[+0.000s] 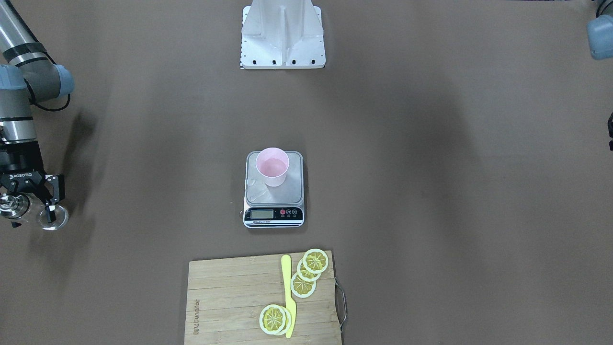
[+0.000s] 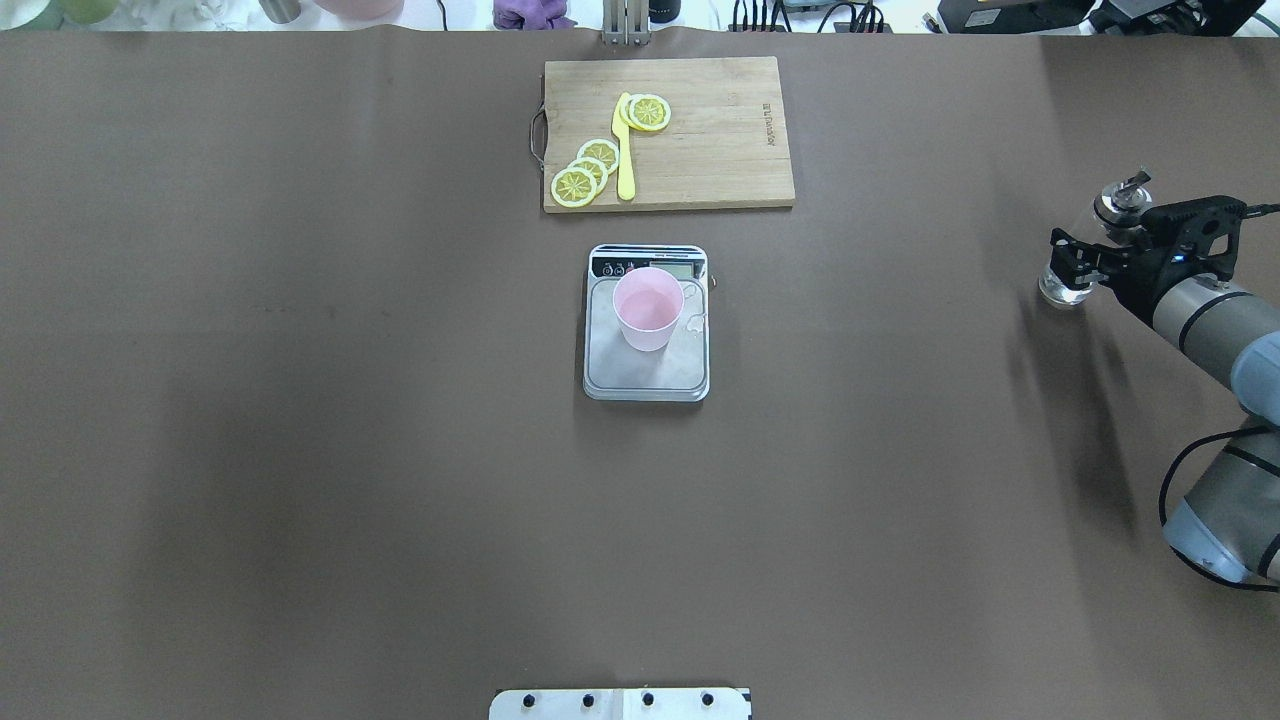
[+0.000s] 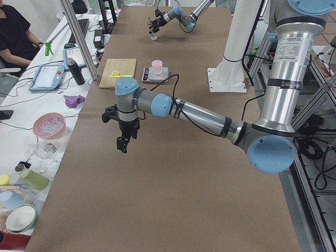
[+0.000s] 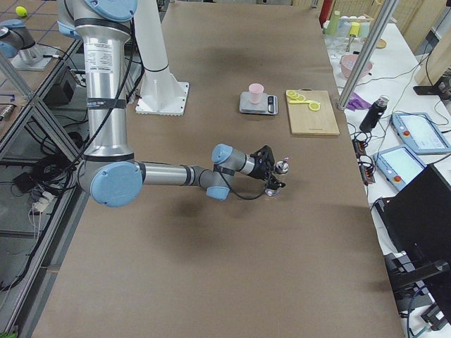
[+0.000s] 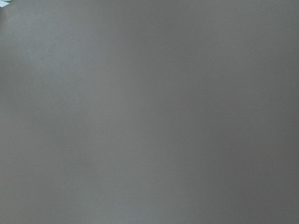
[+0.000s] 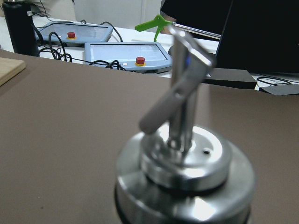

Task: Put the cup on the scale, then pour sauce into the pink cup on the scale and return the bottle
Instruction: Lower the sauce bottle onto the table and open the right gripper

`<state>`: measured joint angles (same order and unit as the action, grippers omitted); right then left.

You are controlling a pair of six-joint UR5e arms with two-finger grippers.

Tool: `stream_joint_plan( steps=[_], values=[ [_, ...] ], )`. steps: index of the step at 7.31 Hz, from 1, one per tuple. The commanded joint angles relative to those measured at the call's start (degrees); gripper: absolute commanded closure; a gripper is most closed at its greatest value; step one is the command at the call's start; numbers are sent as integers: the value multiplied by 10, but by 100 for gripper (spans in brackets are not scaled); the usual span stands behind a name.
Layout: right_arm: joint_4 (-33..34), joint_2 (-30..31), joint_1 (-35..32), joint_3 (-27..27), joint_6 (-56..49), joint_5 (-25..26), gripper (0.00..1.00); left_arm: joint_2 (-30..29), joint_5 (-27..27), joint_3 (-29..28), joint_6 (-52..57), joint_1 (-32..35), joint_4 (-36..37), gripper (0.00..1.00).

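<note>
The pale pink cup (image 1: 272, 167) stands upright on the steel platform of the scale (image 1: 287, 194), with clear liquid inside; it also shows in the overhead view (image 2: 648, 310) on the scale (image 2: 640, 378). My right gripper (image 1: 32, 213) is far to my right, shut on the clear glass bottle (image 1: 53, 218), which is tilted above the table. The bottle's metal spout cap (image 6: 184, 158) fills the right wrist view. My left gripper (image 3: 123, 142) hangs over bare table far from the scale; it is open.
A wooden cutting board (image 2: 720, 150) with lemon slices (image 2: 585, 170) and a yellow knife (image 2: 624, 150) lies beyond the scale. A few wet drops glint on the platform (image 2: 696, 322). The robot base (image 1: 282, 36) is behind the scale. Operator panels lie past the table's edge.
</note>
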<state>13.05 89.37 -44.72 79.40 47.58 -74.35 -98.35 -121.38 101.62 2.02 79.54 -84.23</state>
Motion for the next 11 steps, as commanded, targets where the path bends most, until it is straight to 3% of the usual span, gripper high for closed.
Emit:
stream_joint_plan(
  steps=[1, 5, 9, 11],
  values=[
    [-1, 2, -6, 7, -1, -35, 0, 0, 0, 0, 0, 0, 0, 1],
    [-1, 44, -14, 52, 3, -63, 0, -1, 0, -2, 0, -1, 0, 1],
    [-1, 175, -13, 163, 8, -93, 0, 0, 0, -3, -3, -1, 0, 1],
    [6, 263, -39, 273, 30, -169, 0, 1, 0, -3, -3, -1, 0, 1]
  ],
)
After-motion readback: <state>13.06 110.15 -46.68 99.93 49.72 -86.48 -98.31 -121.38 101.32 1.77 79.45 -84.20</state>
